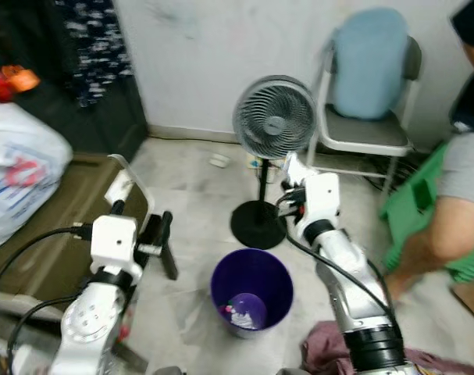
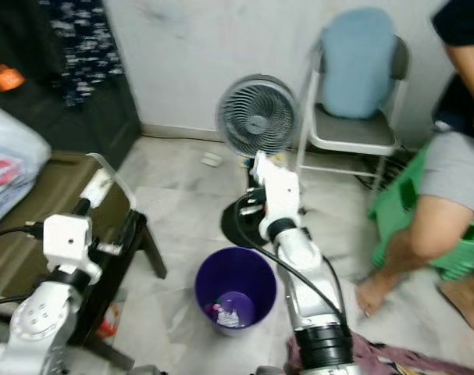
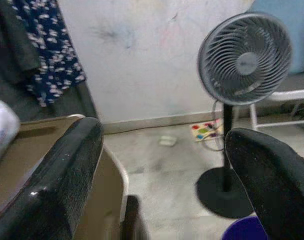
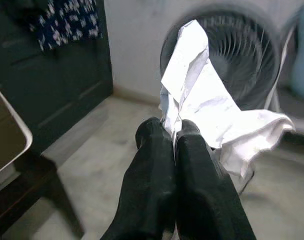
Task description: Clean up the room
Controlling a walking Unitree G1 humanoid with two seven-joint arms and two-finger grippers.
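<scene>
Crumpled white paper sheet (image 4: 207, 107) pinched in clenched right gripper (image 4: 174, 127), raised beyond round purple plastic bin (image 1: 252, 291), likely for dropping | left gripper (image 3: 162, 165) spread empty beside brown table (image 1: 45, 234)

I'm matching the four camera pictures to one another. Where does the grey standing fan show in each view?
Left eye view: fan upper centre, against the wall, behind the right gripper.
Right eye view: fan upper centre, beside the chair.
Left wrist view: fan upper right, pole running down to its round base.
Right wrist view: fan behind the white paper.
Shared landmark: the white wall behind the fan.
</scene>
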